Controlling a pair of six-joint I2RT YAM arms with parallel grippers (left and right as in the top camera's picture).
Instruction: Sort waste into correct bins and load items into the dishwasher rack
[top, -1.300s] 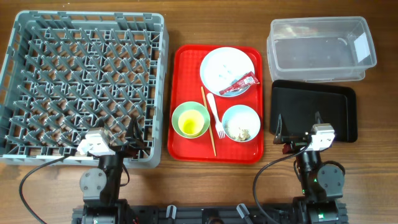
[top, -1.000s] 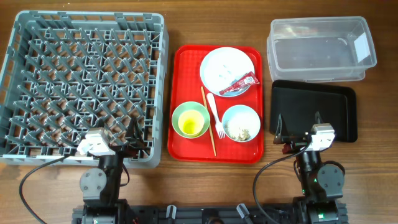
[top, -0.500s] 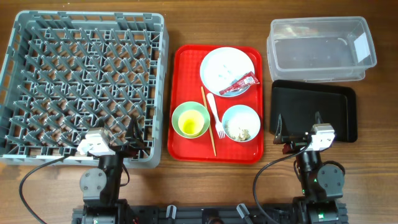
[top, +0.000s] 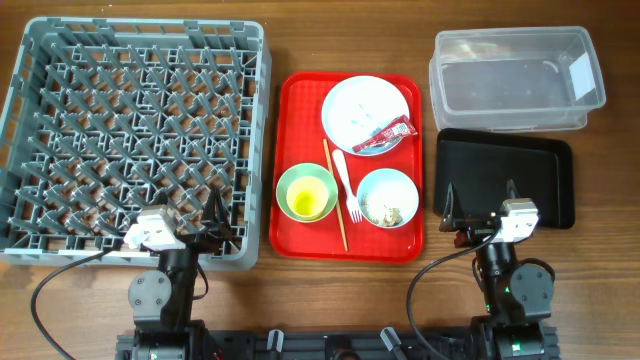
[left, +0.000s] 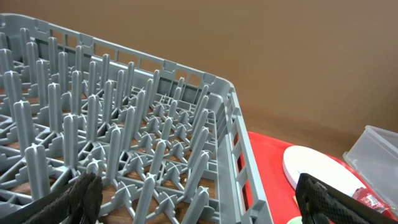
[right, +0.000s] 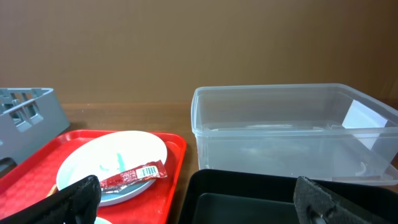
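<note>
Gaping empty, the left gripper (left: 200, 202) is hanging above the dishwasher rack (left: 124, 124); the right gripper (right: 198, 200), equally spread, is overhanging the black tray (right: 249, 194)

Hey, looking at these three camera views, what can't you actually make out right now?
Overhead: the whitish stuff in the pale blue bowl is too small to tell napkin from crumbs.
Overhead: the yellow inside the pale green bowl may be a cup; too small to tell.
Left wrist: the dishwasher rack runs off the left and bottom edges.
Right wrist: print on the sauce packet is too small to read.
</note>
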